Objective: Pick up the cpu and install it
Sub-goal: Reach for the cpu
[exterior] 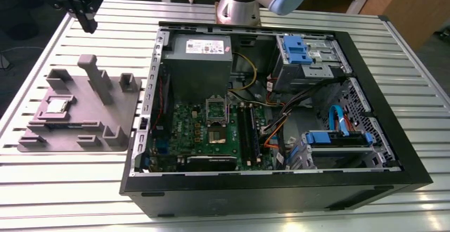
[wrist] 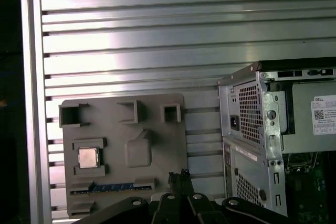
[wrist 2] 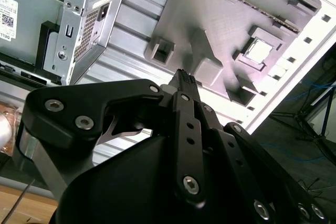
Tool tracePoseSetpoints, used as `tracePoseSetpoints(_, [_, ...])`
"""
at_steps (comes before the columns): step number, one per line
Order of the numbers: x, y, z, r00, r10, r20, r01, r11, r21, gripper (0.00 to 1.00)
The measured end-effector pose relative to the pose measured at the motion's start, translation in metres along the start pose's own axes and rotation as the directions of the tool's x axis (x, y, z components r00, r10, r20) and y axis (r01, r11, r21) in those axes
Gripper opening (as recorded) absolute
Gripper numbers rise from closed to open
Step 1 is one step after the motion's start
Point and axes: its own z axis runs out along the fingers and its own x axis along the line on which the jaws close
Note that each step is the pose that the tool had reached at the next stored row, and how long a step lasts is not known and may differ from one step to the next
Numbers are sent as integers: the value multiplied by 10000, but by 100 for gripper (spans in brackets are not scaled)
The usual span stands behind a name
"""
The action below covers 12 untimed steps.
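Black case (exterior: 281, 190) lies open on its side, taking up the middle of the bench, with bare slats in front of it and on the exterior view's right. Green board (exterior: 197, 132) sits inside. The socket (exterior: 216, 135) mid-board looks empty, with what may be its frame tipped up. Can't confirm. Orange and yellow cables (exterior: 271, 132) run close beside it.

Grey plate (exterior: 119, 116) lies by the bench edge on the exterior view's left, just beside the case wall and not touching it. cpu (exterior: 56, 105) lies flat in a shallow walled pocket on the plate's outer side, metal top up. Not picked, not installed. A tall post (exterior: 95, 76) stands on the plate near that pocket.

Further back, grey box (exterior: 200, 63) with a white label sits in the case's far end.

Hand (exterior: 89, 29) hangs over the bench's far corner on the exterior view's left, high up and well apart from the cpu. In both wrist views the fingertips (wrist: 172, 176) look pressed together with nothing between them.

Risks as I read it:
- Post next to the pocket: an approach off-line could clip it and shove the plate.
- Chip is thin and sunk between pocket walls, so there's little edge to grab. Fingers landing on the walls means a missed or tilted grip.
- A tilted grip could drop it in transit over the case wall.
- Wrong rotation or angled seating at the socket could damage contacts.
- Cables by the socket could snag the hand.
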Motion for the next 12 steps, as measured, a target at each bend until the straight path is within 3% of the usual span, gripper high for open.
tracePoseSetpoints(12, [45, -4, -1, 10000, -1, 0, 1, 10000, 0, 10])
